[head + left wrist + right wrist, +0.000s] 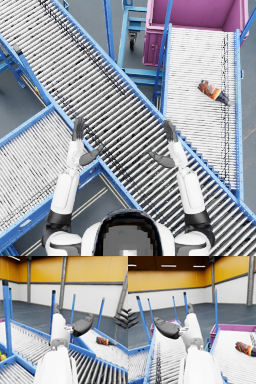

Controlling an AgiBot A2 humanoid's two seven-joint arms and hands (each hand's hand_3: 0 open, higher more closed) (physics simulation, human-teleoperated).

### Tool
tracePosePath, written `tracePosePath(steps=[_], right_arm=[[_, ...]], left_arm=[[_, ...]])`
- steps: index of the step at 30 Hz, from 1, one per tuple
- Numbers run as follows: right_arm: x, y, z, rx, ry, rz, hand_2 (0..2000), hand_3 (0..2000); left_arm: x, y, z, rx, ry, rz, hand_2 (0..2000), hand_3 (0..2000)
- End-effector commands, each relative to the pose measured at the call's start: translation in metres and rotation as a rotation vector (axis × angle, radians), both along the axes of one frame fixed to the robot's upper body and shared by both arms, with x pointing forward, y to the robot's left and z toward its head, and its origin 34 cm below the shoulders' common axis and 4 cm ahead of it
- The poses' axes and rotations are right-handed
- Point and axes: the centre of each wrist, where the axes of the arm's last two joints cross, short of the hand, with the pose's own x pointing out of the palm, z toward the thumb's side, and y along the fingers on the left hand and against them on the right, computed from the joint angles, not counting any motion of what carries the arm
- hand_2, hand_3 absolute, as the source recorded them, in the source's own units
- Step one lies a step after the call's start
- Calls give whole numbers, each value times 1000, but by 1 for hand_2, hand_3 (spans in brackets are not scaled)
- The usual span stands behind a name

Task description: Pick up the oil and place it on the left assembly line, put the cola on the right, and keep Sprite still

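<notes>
Right roller conveyor [200, 135] bears the cola bottle [214, 93] — lying flat.

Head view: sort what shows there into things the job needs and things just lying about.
Job: bottle lying on the right conveyor, probably the cola; left conveyor; centre conveyor; left hand and right hand, both empty.
Lying about: magenta bin beyond the right conveyor; blue trolley frame beside it.
</notes>
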Motion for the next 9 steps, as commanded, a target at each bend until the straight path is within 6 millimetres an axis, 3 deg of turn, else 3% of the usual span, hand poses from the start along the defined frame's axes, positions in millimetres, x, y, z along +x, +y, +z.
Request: tracePosePath(steps=[1,9], right_arm=[[0,0,-1,1,4,5,0,0],[-1,1,-2,2,15,17,0,0]], left_arm=[[0,0,-1,-2,6,-3,0,0],[0,-1,-3,-6,20,-10,0,0]])
